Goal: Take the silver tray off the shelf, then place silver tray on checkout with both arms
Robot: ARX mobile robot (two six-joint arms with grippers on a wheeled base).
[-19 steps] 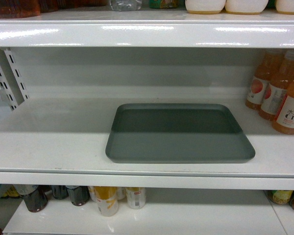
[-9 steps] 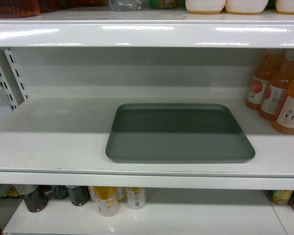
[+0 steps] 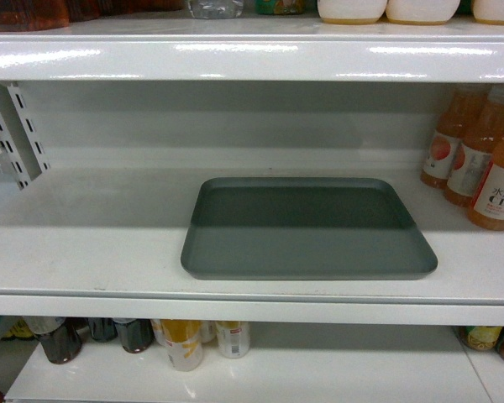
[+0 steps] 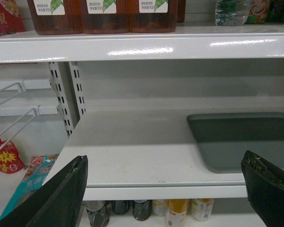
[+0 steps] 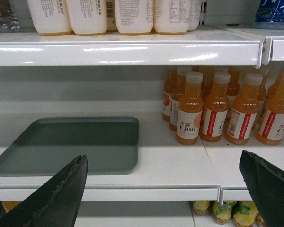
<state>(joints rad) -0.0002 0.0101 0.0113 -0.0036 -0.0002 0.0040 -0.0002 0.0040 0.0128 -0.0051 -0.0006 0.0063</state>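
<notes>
The dark grey-green tray (image 3: 309, 228) lies flat on the shelf (image 3: 84, 252), near the front lip, and nothing is touching it. In the left wrist view the left gripper (image 4: 168, 189) has its two black fingers (image 4: 57, 198) wide apart and holds nothing; the tray is ahead of it and to its right, with only its left part in that view. In the right wrist view the right gripper (image 5: 165, 189) is also spread wide and holds nothing; there the tray is ahead and to the left. Neither gripper shows in the head view. To the right of the tray stand orange juice bottles (image 5: 190, 109) with pale caps; the nearest label reads "C100" under two Chinese characters that I read as 水溶. The head view shows three of them and the right wrist view shows more, in rows, too overlapped to count. On the board above the left gripper stand three dark brown jugs (image 4: 102, 14) with green leaf labels, where "900" can be read. Above the right gripper are four white bottles (image 5: 87, 14) with small print that is not legible. Below the shelf are dark bottles (image 3: 59, 337) and yellow cans (image 3: 183, 342).
</notes>
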